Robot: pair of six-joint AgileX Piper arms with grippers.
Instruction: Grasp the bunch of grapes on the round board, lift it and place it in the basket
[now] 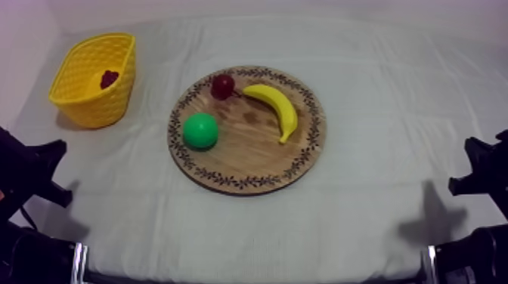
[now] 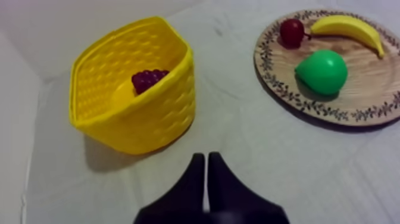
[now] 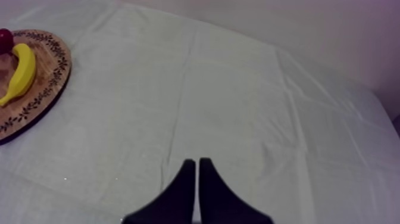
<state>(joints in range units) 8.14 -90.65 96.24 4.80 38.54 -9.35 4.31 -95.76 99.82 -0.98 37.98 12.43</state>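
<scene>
The dark purple bunch of grapes (image 1: 109, 78) (image 2: 148, 79) lies inside the yellow basket (image 1: 91, 83) (image 2: 128, 101) at the table's far left. The round wooden board (image 1: 249, 151) (image 2: 357, 71) (image 3: 41, 89) sits mid-table with a banana (image 1: 276, 108) (image 2: 348, 28) (image 3: 19, 72), a green pear (image 1: 200, 131) (image 2: 322, 71) and a small red fruit (image 1: 223, 86) (image 2: 291, 31) (image 3: 5, 39) on it. My left gripper (image 2: 206, 159) is shut on nothing, hanging over bare cloth in front of the basket. My right gripper (image 3: 193, 164) is shut too, over bare cloth to the right of the board.
Both arms rest low at the table's near corners, the left arm (image 1: 30, 177) and the right arm (image 1: 480, 177). Grey-white cloth (image 1: 378, 113) covers the table between board and arms.
</scene>
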